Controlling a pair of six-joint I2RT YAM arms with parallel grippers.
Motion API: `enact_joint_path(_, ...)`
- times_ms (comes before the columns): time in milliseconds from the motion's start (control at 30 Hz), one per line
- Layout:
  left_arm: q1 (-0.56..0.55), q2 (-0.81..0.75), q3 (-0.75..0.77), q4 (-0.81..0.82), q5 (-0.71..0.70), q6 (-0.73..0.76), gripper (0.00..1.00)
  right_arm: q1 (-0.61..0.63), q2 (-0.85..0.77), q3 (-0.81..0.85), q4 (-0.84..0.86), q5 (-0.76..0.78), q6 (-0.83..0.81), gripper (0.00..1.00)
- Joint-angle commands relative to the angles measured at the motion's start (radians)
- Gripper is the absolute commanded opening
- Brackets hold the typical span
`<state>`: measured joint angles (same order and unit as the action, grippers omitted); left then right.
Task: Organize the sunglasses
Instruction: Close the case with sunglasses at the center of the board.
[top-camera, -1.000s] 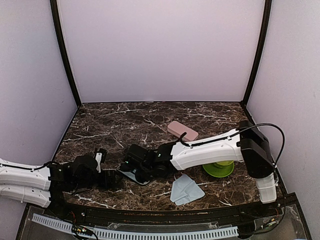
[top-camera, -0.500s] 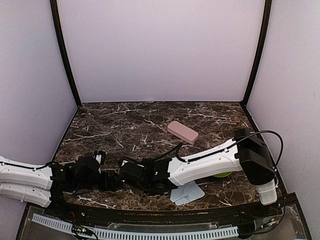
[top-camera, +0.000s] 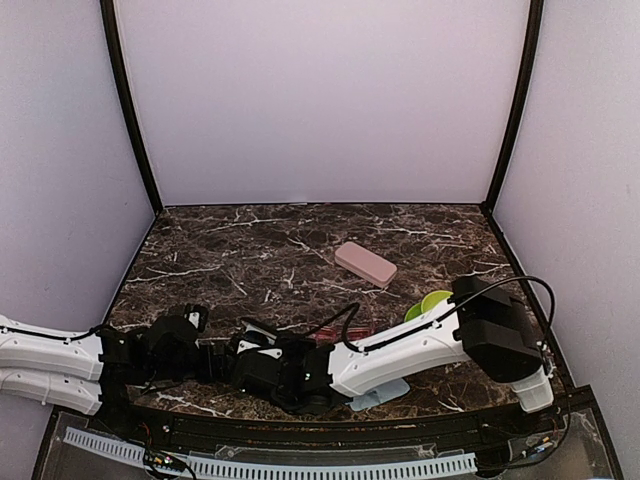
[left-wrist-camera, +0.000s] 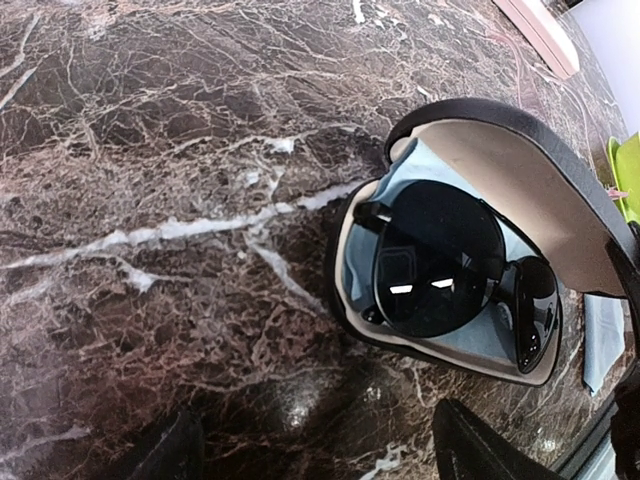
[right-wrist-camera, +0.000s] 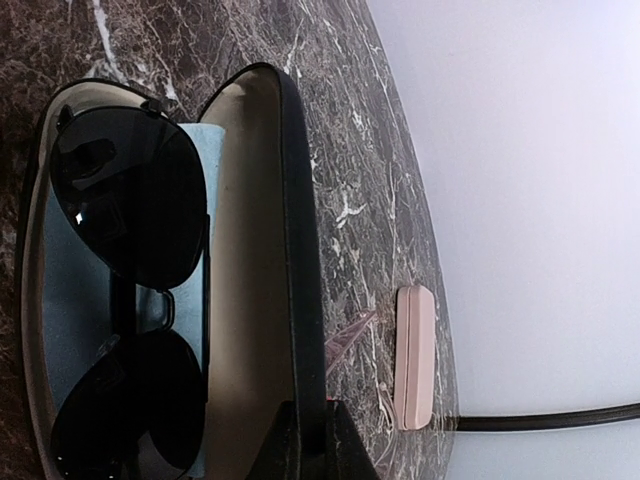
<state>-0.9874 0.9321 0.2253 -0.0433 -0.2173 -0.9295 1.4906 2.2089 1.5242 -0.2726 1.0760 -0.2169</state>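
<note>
The black sunglasses (left-wrist-camera: 445, 265) lie on a light blue cloth inside the open black case (left-wrist-camera: 520, 130) near the table's front edge. They also show in the right wrist view (right-wrist-camera: 125, 300). My right gripper (right-wrist-camera: 308, 425) is shut on the edge of the case's raised lid (right-wrist-camera: 295, 200). My left gripper (left-wrist-camera: 320, 460) is open and empty, low over the table just left of the case. In the top view both grippers meet at the case, the left (top-camera: 215, 360) and the right (top-camera: 258, 362). The red-pink sunglasses (top-camera: 326, 333) lie behind my right arm, partly hidden.
A closed pink case (top-camera: 364, 262) lies mid-table, also in the right wrist view (right-wrist-camera: 413, 355). A green plate (top-camera: 432, 302) sits behind my right forearm. A light blue cloth (top-camera: 385, 392) lies under that arm by the front edge.
My right arm has swung down and toward the front edge, uncovering the green plate. Its gripper has moved slightly toward the front edge. The left gripper has barely moved.
</note>
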Motion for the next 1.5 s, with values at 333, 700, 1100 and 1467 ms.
enact_joint_path(333,-0.002,-0.015,-0.021,-0.123,-0.017,-0.073,0.81,0.066,0.107,0.015,0.003,0.040,-0.013,0.08)
enact_joint_path(700,-0.002,-0.117,-0.017,-0.287,-0.101,-0.135,0.81,0.096,0.156,0.078,-0.050,0.005,0.027,0.12)
enact_joint_path(1100,-0.002,-0.140,0.038,-0.342,-0.158,-0.115,0.82,0.112,0.194,0.136,-0.146,-0.038,0.101,0.20)
enact_joint_path(1467,-0.002,-0.134,0.080,-0.352,-0.197,-0.069,0.83,0.111,0.144,0.143,-0.177,-0.040,0.148,0.38)
